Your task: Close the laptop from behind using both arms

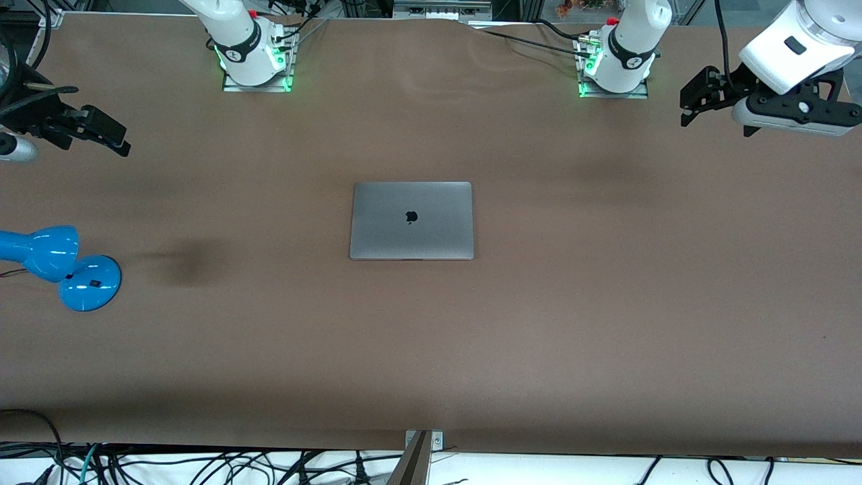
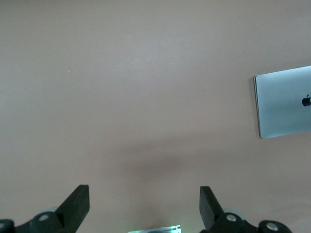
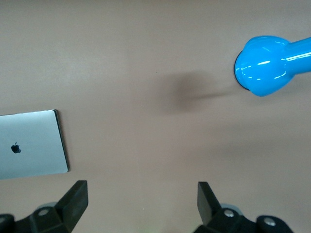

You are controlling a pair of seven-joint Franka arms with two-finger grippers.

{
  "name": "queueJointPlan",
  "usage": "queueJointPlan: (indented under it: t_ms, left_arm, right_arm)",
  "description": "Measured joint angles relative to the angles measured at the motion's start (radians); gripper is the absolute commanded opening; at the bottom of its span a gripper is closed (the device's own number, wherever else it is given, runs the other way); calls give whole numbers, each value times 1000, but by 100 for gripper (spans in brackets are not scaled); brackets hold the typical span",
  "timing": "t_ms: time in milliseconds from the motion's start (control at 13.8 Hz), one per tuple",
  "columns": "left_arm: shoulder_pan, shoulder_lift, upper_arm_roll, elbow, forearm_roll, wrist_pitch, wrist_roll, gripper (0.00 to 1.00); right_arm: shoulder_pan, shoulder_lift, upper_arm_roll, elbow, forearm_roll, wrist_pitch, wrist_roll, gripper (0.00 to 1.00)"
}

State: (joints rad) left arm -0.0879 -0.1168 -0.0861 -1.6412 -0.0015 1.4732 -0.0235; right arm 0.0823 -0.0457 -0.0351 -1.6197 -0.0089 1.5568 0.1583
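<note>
- laptop [image 1: 411, 220] is lying nearest the camera of the task's things, mid-table [image 1: 606, 323], lid already flat down, apple logo facing up. Nothing is showing of keyboard or screen, so the close looks done.
- its long axis is running along the line between the two arm ends of the table; which long edge is the hinge, I can't tell.
- left tool [image 1: 697, 101] is hanging over the table's left-arm end, fingers spread wide, holding nothing. Left wrist view is showing the same: left tool [image 2: 144, 206] released, laptop [image 2: 284, 102] well off toward the table's middle.
- right tool [image 1: 101, 131] is hanging over the right-arm end, above the blue lamp [image 1: 60, 266]. Right wrist view: right tool [image 3: 142, 204] released too, laptop [image 3: 31, 144] well apart, lamp [image 3: 272, 65] off toward the table's end.
- neither arm is sitting clearly nearer; the laptop is roughly between them, both well apart from it.
- judgement: both arms are parking clear, nothing more to press.
</note>
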Motion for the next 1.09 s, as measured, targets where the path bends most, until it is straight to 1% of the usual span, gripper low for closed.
queueJointPlan:
  t_ms: [290,580,1088]
  left_arm:
    - [-1,-19,8,-14,3,1,-1,100]
    - [-19,-17,39,0,15,15,-1,100]
    - [-22,56,44,69,26,17,-1,100]
  right_arm:
    - [1,0,1,0,0,-6,-1,100]
    - [1,0,2,0,0,-7,-1,100]
    - [2,0,5,0,0,-8,-1,100]
